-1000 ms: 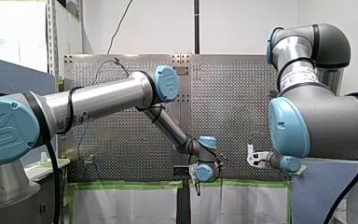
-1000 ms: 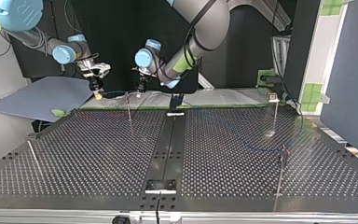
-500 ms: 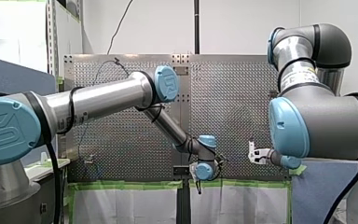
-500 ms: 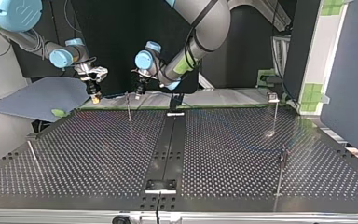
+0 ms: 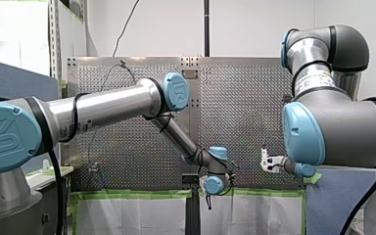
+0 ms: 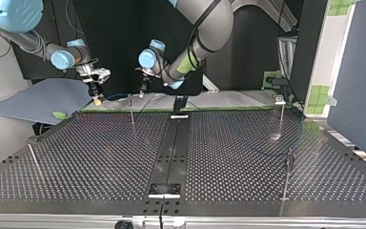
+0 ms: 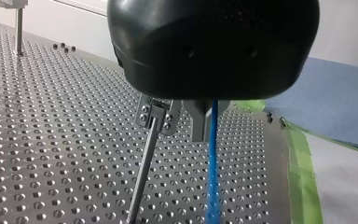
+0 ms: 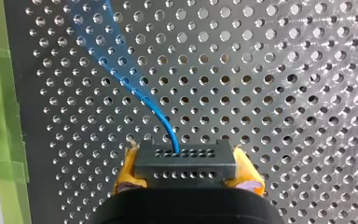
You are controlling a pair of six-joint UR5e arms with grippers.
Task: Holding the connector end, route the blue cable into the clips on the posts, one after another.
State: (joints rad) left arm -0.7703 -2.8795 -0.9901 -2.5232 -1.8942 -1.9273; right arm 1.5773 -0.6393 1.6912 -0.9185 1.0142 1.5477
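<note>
Blue cable: its connector sits clamped btw the yellow pads of our right end effector, which is closed on it. Our left end effector hangs just beside the nearest post. The cable drops from under it next to that post's clip, not in it. Whether it grips the cable, we can't tell. The post stands on the worktop, btw both end effectors.
</note>
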